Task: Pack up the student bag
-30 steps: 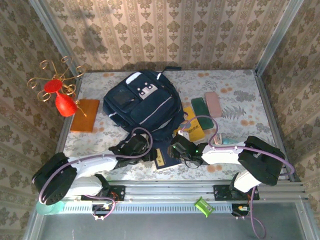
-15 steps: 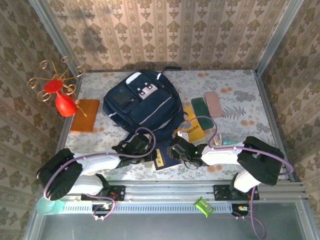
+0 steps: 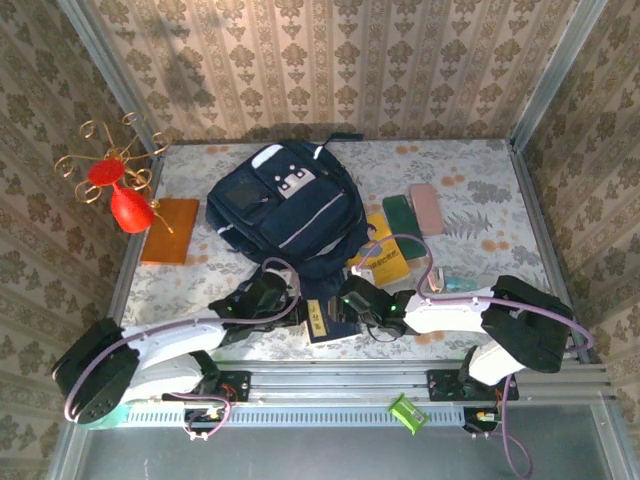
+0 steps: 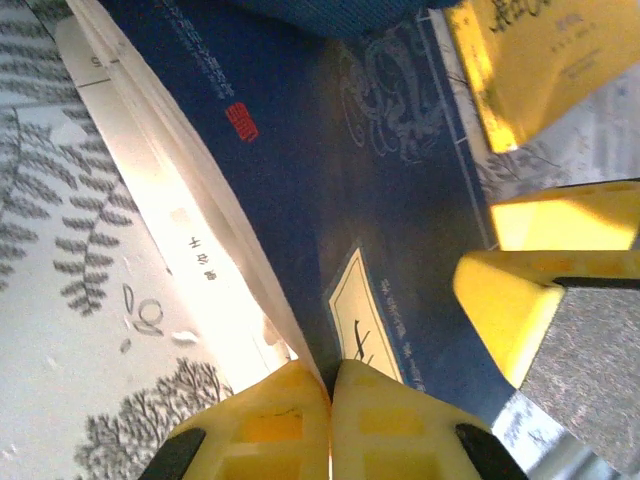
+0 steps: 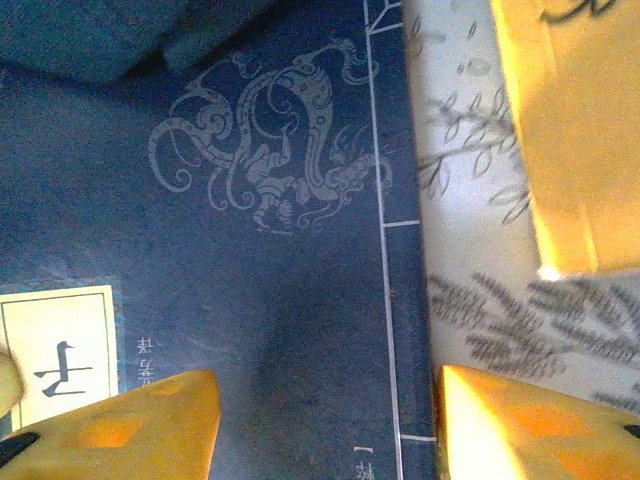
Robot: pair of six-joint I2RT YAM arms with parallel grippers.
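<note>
Lying front pockets up at the back centre of the flowered table (image 3: pixel 480 200), the student bag (image 3: pixel 285 205) dominates the overhead view. A dark blue book (image 3: pixel 322 322) lies just in front of it near the table's front edge, flanked by the left gripper (image 3: pixel 293 304) and right gripper (image 3: pixel 342 308).

From the left wrist, the left gripper (image 4: pixel 328 375) is pinched tight on the edge of the book's cover, white pages exposed beside it.

From the right wrist, the right gripper (image 5: pixel 325 410) stands spread, one finger over the cover, the other over the cloth, near a yellow book (image 5: pixel 570 130).
</note>
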